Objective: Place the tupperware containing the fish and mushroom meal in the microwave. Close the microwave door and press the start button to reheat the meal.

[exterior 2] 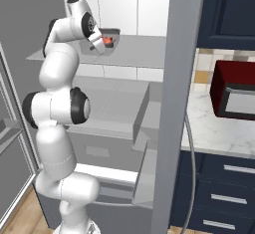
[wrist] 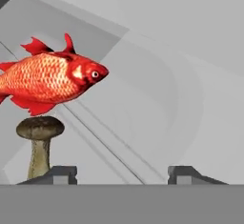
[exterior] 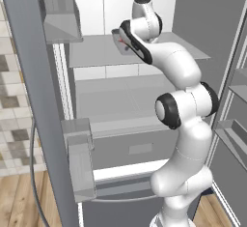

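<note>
The tupperware (exterior 2: 113,33), a dark grey tray, sits on the upper shelf (exterior 2: 139,51) of an open fridge; a corner of the tray (exterior: 116,34) peeks past my forearm. In it lie the red-orange fish (wrist: 52,80) and the brown mushroom (wrist: 39,137), a red spot (exterior 2: 107,40) from the right. My gripper (wrist: 124,174) is at the tray's near side, reaching into the tupperware (wrist: 157,89), fingers apart with only tray floor showing between them. The microwave (exterior 2: 231,91), a dark red box with a silver-framed dark front, stands on the counter at far right.
The fridge's left door (exterior: 29,86) with clear bins (exterior: 79,158) stands open beside the arm. The right door's edge (exterior 2: 174,103) rises between fridge and marble counter (exterior 2: 214,131). Navy drawers (exterior 2: 224,188) sit below the counter. Lower fridge shelves and a drawer (exterior: 135,148) lie under the tray.
</note>
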